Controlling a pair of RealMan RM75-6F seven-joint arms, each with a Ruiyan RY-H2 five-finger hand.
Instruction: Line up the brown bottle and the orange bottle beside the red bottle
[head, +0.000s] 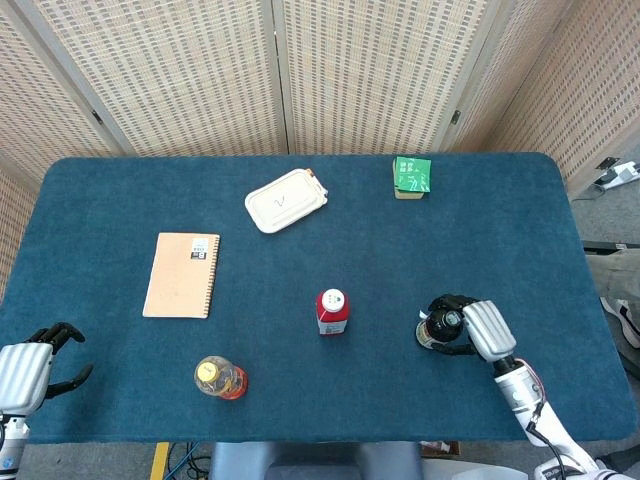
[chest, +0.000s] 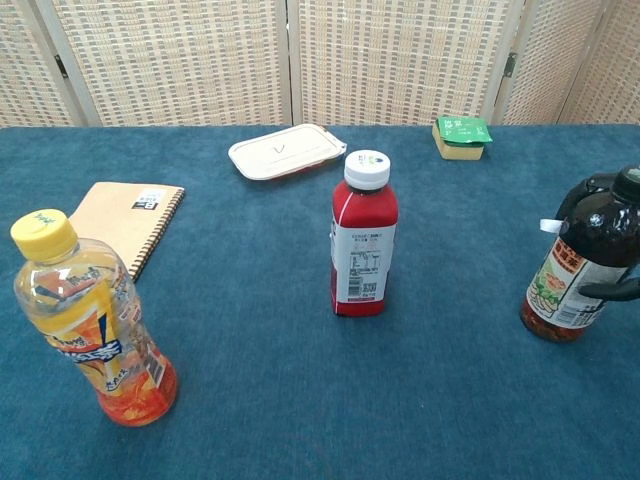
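Head view alone shows the left hand (head: 25, 372), empty, fingers apart, at the counter's near-left edge. Right hand (head: 478, 329) wraps the dark brown glass bottle (chest: 578, 262).

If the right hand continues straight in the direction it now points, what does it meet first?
The right hand already wraps the brown bottle, pointing toward the robot's left. Carried straight on, it would probably meet the red bottle first, though depth is uncertain.

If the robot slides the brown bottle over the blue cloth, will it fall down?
It might wobble. The brown bottle is tall and narrow, so a high push could tip it. The right hand wraps its upper part, which should steady it. The blue tablecloth looks fuzzy, so the base may drag; lifting seems safer.
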